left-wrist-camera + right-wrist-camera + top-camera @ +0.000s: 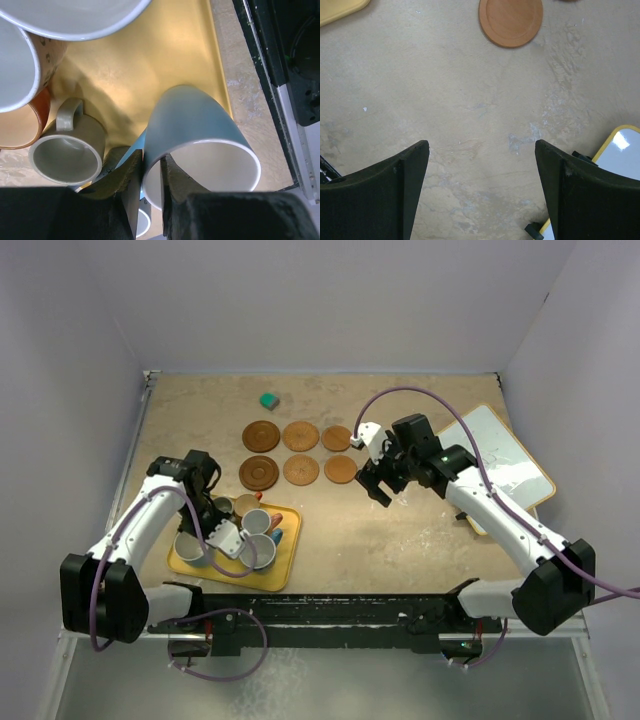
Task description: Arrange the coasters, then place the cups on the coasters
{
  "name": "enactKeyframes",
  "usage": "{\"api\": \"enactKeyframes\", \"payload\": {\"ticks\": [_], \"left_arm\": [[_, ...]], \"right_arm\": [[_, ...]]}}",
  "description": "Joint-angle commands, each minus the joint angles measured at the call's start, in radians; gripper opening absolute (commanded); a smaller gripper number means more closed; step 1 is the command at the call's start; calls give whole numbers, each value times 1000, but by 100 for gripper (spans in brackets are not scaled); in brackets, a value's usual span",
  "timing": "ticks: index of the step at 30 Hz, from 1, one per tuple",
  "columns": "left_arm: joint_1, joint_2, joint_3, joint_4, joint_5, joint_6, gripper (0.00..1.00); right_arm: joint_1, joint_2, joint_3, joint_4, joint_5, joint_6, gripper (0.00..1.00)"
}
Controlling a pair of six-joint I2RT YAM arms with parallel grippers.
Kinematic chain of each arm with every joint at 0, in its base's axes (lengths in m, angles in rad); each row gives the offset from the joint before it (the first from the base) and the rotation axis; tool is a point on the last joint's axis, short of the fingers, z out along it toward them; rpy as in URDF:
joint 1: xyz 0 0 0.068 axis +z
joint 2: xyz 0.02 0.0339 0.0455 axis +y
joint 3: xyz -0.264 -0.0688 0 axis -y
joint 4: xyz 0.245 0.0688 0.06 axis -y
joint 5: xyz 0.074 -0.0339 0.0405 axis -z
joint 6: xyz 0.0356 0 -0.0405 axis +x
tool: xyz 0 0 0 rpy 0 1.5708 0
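Left arm is bent low over the yellow rectangular tray [150,45]. Left gripper [151,162] jaws are pinched on the rim of a large light blue mug [200,120], which is upright on the tray with its mouth toward the wrist and its handle not made out. Right gripper [481,145] jaws are held spread above the surface [400,530], near six round brown grooved coasters [301,436].
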Motion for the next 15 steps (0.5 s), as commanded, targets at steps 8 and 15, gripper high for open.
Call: {"api": "enactKeyframes", "payload": {"ticks": [8, 15], "left_arm": [[-6, 23, 1, -62, 124, -238, 18], [-6, -28, -20, -42, 57, -344, 22]], "right_arm": [[-7, -3, -2, -5, 4, -14, 89], [-7, -1, 0, -6, 2, -14, 89]]}}
